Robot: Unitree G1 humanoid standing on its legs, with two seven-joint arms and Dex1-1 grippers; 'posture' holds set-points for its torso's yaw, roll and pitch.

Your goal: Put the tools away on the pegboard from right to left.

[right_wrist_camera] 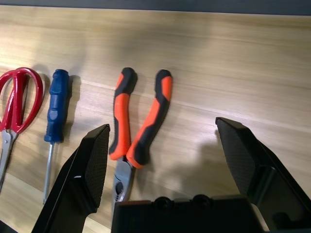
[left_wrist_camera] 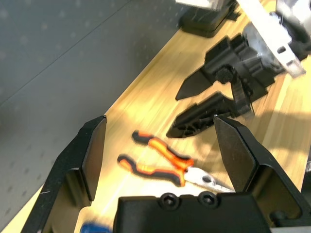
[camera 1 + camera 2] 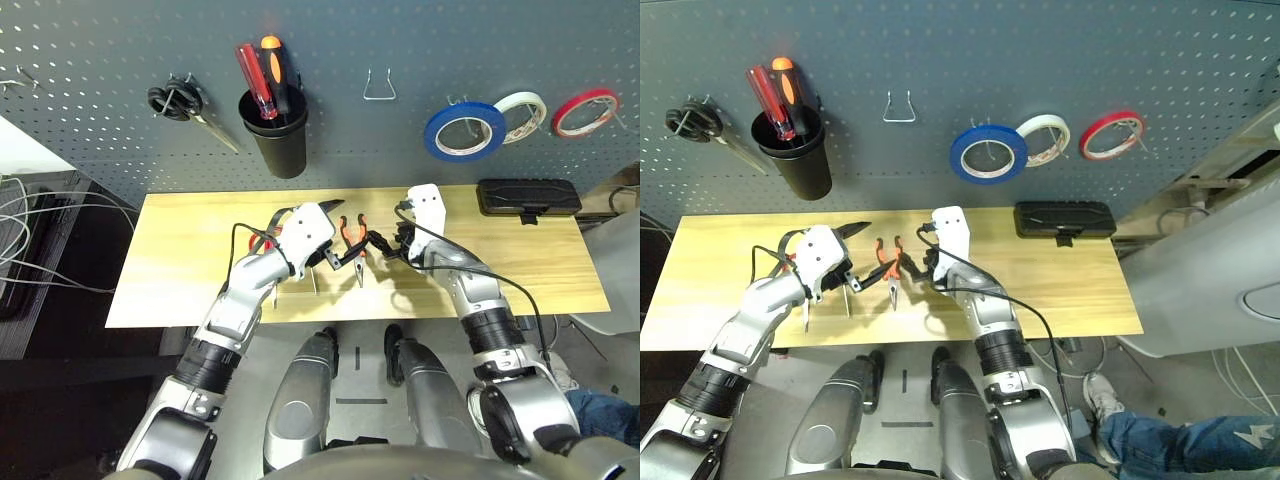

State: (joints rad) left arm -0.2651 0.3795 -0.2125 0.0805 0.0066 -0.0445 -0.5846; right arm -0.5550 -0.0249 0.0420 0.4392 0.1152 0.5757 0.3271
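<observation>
With the blue tape (image 3: pixel 464 132) already hung, the pliers (image 1: pixel 138 119) are your next tool.
Both end effectors, left (image 2: pixel 160 145) and right (image 1: pixel 163 155), stand spread and empty; bring the right one down over both orange handles on the desk (image 3: pixel 200 230), centred, before closing, clear of the screwdriver (image 1: pixel 56 109).

Light wooden table (image 3: pixel 560 265), flat black case (image 3: pixel 528 196) at its back right corner, white tape roll (image 3: pixel 523 114) and red tape roll (image 3: pixel 585 112) hanging side by side, black-handled scissors (image 3: pixel 180 104) hanging far left, red-handled and orange-handled screwdrivers (image 3: pixel 262 75) standing upright
</observation>
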